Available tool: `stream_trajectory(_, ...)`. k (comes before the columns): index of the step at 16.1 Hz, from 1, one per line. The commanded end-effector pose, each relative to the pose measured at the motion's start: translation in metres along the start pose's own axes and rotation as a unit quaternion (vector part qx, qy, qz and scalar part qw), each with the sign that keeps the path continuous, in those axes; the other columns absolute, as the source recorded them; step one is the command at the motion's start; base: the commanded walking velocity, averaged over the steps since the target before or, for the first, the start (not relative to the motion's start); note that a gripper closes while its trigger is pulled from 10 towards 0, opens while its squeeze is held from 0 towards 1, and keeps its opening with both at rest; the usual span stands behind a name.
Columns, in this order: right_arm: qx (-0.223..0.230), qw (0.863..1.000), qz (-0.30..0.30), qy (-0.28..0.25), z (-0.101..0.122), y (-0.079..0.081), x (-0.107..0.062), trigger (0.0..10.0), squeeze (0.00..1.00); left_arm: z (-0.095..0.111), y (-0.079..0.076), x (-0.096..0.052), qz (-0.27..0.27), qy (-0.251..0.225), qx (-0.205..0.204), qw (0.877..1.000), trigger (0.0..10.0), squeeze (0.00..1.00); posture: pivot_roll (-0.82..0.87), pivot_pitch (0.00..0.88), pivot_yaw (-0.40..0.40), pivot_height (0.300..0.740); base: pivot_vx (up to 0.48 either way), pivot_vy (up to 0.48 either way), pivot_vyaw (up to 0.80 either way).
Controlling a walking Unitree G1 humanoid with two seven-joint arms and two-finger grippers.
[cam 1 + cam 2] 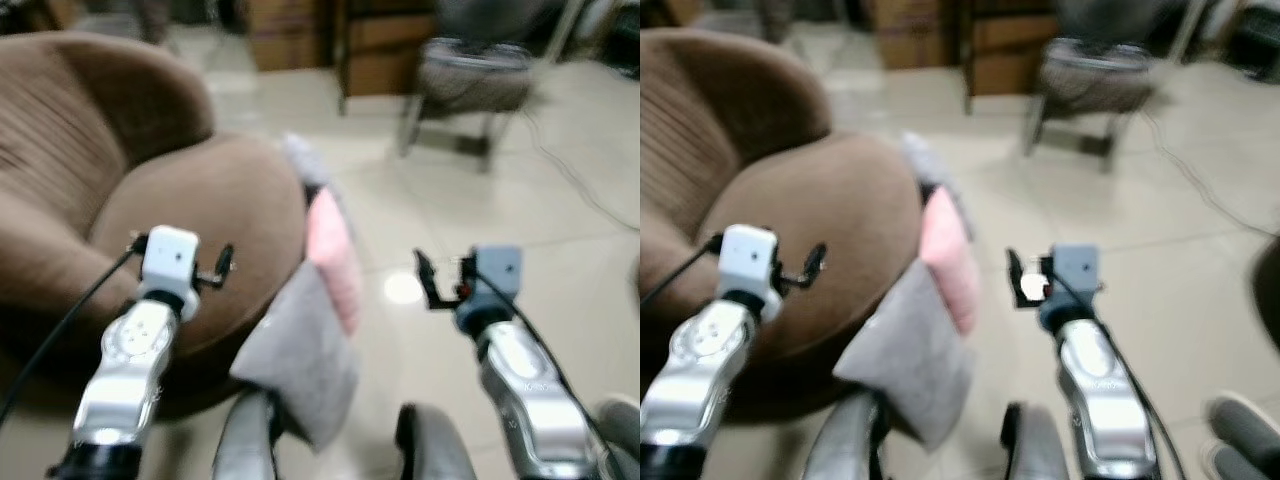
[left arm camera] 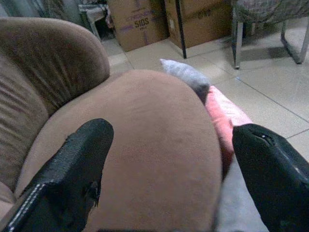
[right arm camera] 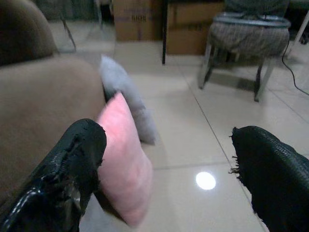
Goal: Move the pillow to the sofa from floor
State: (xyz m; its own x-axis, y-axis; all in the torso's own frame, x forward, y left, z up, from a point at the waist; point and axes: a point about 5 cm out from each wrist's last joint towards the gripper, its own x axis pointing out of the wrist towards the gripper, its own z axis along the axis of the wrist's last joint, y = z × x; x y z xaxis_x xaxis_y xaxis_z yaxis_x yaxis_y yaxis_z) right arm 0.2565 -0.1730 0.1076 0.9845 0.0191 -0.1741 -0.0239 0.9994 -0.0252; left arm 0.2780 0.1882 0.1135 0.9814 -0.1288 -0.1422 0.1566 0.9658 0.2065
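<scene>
Left gripper [image 1: 178, 268] hovering over the round brown fabric sofa [image 1: 200, 210], right gripper [image 1: 440, 280] hanging above the pale tiled floor [image 1: 480, 220]; finger gaps visible through blur. Wrist views: both sets of black fingers [image 2: 72, 174] spread wide, empty; soft pink pillow [image 3: 123, 159] leaning against the sofa's edge, standing on the floor

Pink pillow [image 1: 330, 258], grey pillows [image 1: 300, 365], brown sofa [image 1: 190, 220], black fingers [image 2: 72, 179].
</scene>
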Motion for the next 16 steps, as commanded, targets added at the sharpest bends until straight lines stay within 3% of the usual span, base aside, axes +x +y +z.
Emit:
stream_trajectory(1, 0.003, 1.0, -0.004, -0.002, 0.001, -0.002, -0.001, 10.0, 0.0, 0.001, -0.001, 0.0, -0.002, 0.0, 0.008, 1.0, 10.0, 0.0, 0.02, 0.0, 0.035, 0.576, 0.0, 0.0, 0.0)
stream_trajectory(12, 0.004, 1.0, -0.001, -0.001, 0.001, -0.003, -0.001, 10.0, 0.0, -0.003, -0.005, 0.003, -0.011, 0.011, 0.001, 1.0, 10.0, 0.0, 0.01, 0.0, 0.035, 0.491, 0.0, 0.0, 0.0)
stream_trajectory(14, -0.031, 0.999, 0.036, 0.003, 0.003, -0.005, 0.002, 10.0, 0.0, -0.02, -0.006, 0.013, -0.018, 0.057, -0.037, 0.998, 10.0, 0.0, 0.0, 0.0, 0.031, 0.491, 0.0, 0.0, 0.0)
stream_trajectory(15, -0.042, 0.997, 0.061, 0.007, 0.005, -0.006, 0.003, 10.0, 0.0, -0.026, -0.007, 0.019, -0.037, 0.069, -0.07, 0.994, 10.0, 1.0, -0.01, 0.0, 0.029, 0.491, 0.0, 0.0, 0.0)
stream_trajectory(16, -0.048, 0.996, 0.073, 0.008, 0.007, -0.007, 0.005, 10.0, 0.0, -0.028, -0.007, 0.024, -0.041, 0.073, -0.074, 0.994, 10.0, 1.0, -0.01, 0.0, 0.03, 0.491, 0.0, 0.0, 0.0)
